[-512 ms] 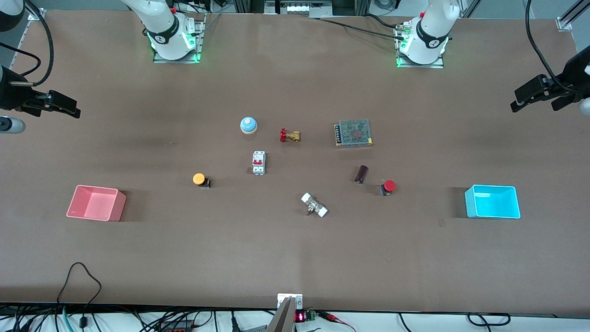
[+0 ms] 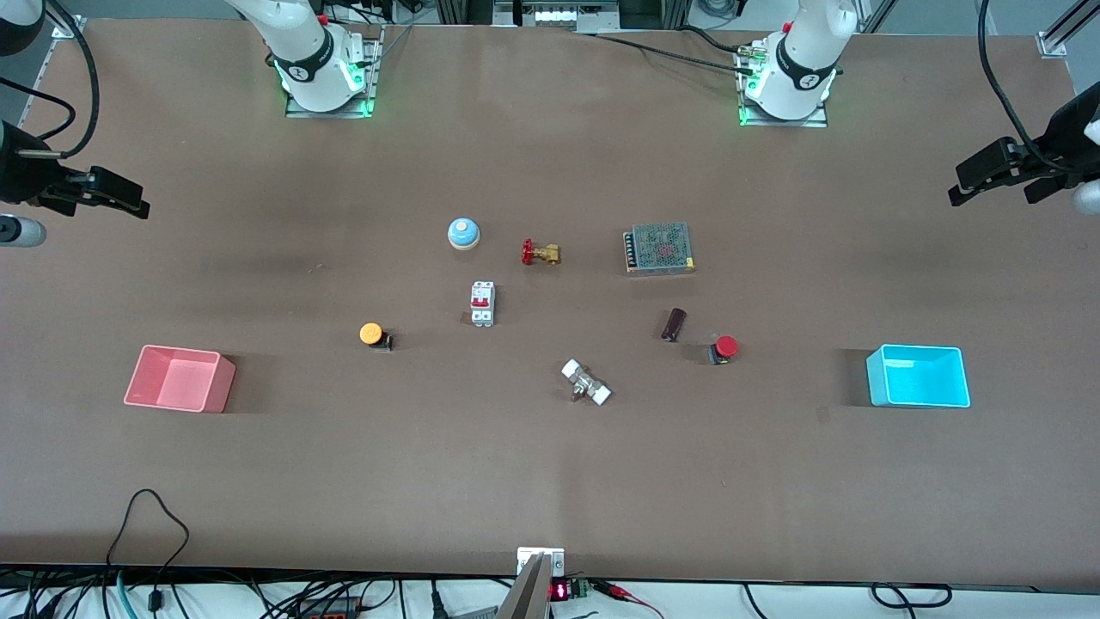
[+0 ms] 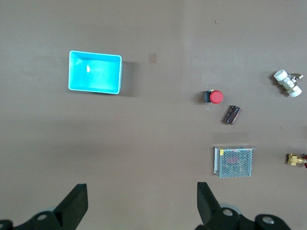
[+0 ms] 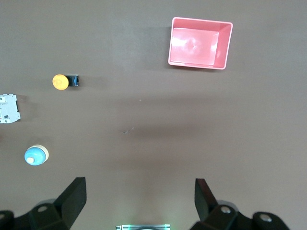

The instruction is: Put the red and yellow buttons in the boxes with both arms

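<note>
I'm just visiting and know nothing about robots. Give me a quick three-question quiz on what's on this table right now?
1. True or false: the red button already lies in the cyan box.
2. Which is nearest the yellow button? A) pink box B) white breaker C) metal mesh unit
3. Fill in: the left gripper and the right gripper both hang over the table with fingers ____.

Key
1. False: it lies on the table, apart from that box.
2. B
3. open, holding nothing
</note>
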Action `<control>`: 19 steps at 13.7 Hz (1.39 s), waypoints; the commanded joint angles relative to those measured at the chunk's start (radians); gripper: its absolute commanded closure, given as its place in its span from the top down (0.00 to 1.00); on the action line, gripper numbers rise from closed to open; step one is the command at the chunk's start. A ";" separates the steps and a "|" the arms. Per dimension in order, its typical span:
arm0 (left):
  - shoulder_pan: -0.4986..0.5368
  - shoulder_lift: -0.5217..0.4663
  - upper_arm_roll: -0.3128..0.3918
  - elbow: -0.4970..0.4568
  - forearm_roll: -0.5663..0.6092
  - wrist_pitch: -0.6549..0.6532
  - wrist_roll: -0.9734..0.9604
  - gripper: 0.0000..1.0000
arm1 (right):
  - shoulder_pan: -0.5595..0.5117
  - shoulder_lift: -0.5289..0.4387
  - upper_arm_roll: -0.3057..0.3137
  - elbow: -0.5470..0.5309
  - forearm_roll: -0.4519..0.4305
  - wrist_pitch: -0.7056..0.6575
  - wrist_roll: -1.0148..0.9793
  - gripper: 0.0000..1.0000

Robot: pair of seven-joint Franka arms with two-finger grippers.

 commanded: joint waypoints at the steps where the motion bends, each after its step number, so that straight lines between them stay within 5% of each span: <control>1: -0.005 0.020 -0.005 0.008 -0.010 -0.018 0.004 1.00 | 0.042 0.036 0.012 -0.019 -0.011 0.019 0.008 1.00; 9: -0.022 0.203 -0.109 0.017 -0.019 0.060 -0.135 1.00 | 0.186 0.281 0.014 -0.025 0.014 0.265 0.070 1.00; 12: -0.022 0.299 -0.166 0.016 -0.019 0.148 -0.241 1.00 | 0.225 0.356 0.012 -0.025 0.095 0.355 0.115 1.00; 19: -0.069 0.540 -0.207 0.014 -0.023 0.421 -0.419 1.00 | 0.314 0.475 0.012 -0.056 0.095 0.498 0.156 1.00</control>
